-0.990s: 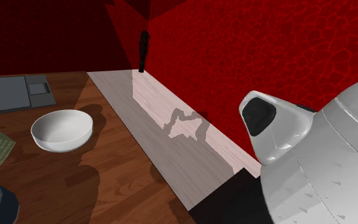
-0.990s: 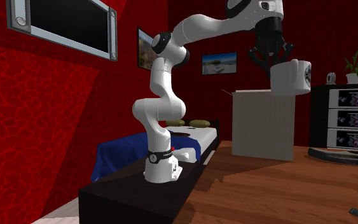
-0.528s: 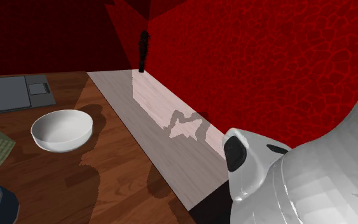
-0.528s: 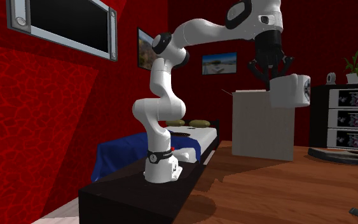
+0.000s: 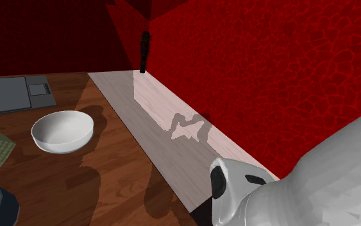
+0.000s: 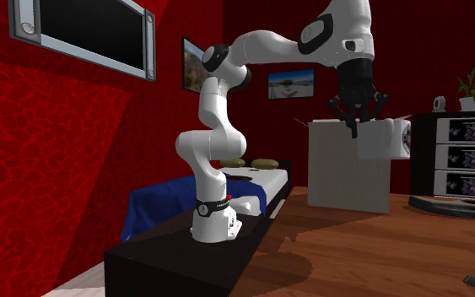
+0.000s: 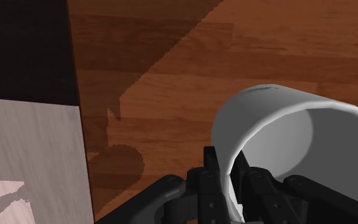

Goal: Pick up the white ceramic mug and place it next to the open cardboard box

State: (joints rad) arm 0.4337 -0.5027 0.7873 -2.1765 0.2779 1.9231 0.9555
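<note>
Up beside the tan box (image 6: 349, 173), level with its top edge, the white arm (image 6: 227, 126) stands bent at the elbow with its wrist turned straight down. The black gripper (image 6: 356, 126) pinches the white mug (image 6: 385, 139) by its rim, one finger inside and one outside. The mug hangs in the air, upright. Half a second ago hand and mug were higher, above the box's top.
</note>
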